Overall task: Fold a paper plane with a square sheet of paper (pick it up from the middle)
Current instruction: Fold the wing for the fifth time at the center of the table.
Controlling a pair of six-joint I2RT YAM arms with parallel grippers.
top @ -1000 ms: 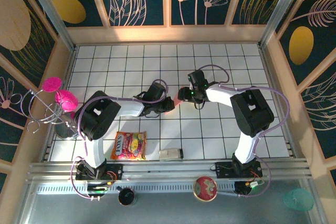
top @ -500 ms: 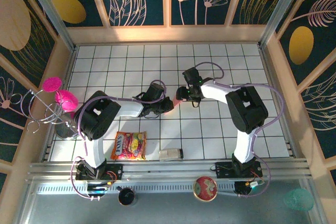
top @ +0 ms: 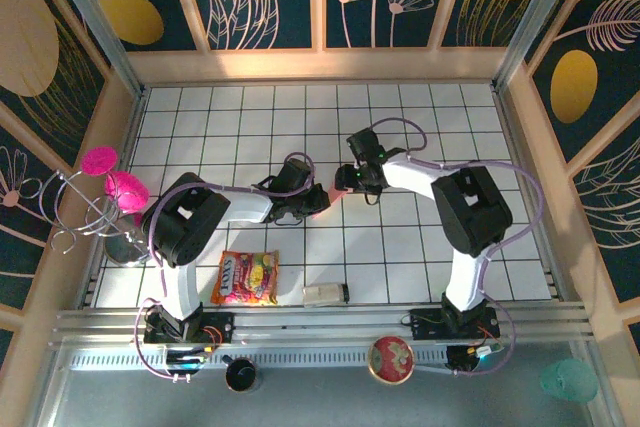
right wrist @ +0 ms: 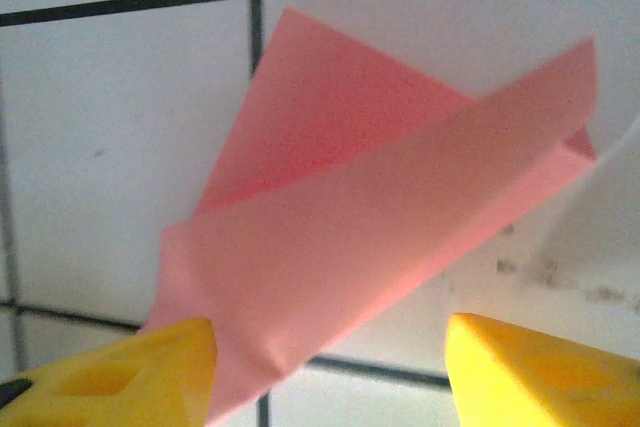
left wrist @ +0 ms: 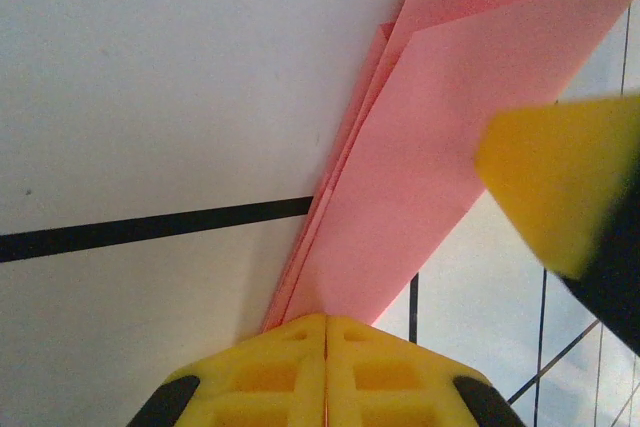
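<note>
Left gripper [left wrist: 326, 322] is clamped tight on the narrow end of the pink paper plane [left wrist: 400, 197], and the layers fan out past it. Right gripper [right wrist: 330, 347] has its fingers spread wide, one yellow finger right at the paper's corner. It's all roughly midway between the table's [top: 420, 117] side edges.

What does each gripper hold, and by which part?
The left gripper pinches the paper plane at its narrow end; the right gripper is open, holding nothing.

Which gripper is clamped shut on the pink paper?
The left gripper: its yellow jaws are pressed together on the folded pink paper. The right gripper is open, its jaws standing well apart.
</note>
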